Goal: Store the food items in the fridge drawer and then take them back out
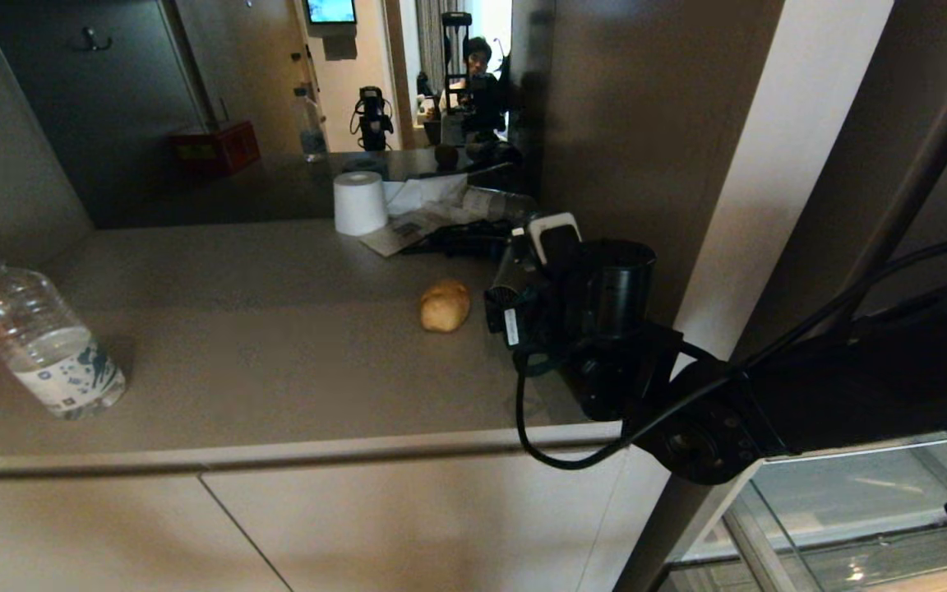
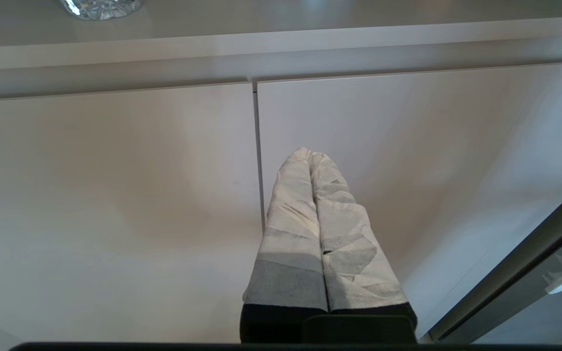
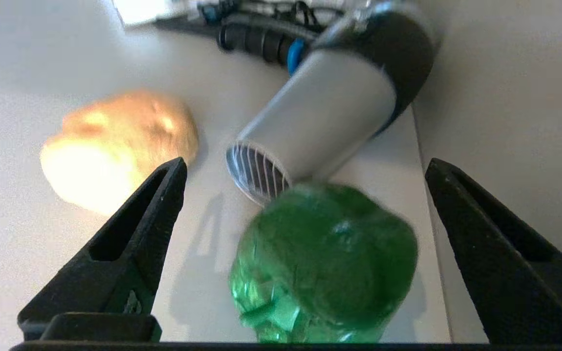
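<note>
- Right gripper (image 3: 305, 170) was spread wide and empty over the counter (image 1: 235, 329), black wedge fingers (image 3: 130, 234) either side of the pepper (image 3: 325, 263).
- Pepper: glossy green, lumpy, on the counter, blurred, base cut off; hidden behind the arm in head view.
- Potato (image 1: 445, 306): tan, rounded, matte, just beside it.
- Grey ribbed-nozzle dryer (image 3: 320, 117) lay behind the pepper.
- Clear drawer (image 1: 843, 485) was partly hidden by the arm.
- Left gripper (image 2: 310, 156): taped fingers pressed together, facing cabinet doors (image 2: 115, 195).

bell pepper (image 3: 325, 263): glossy green
potato (image 3: 120, 146): tan-brown
paper roll (image 1: 359, 202): white
hair dryer (image 3: 330, 114): silver, black
bench (image 1: 260, 345): beige
</note>
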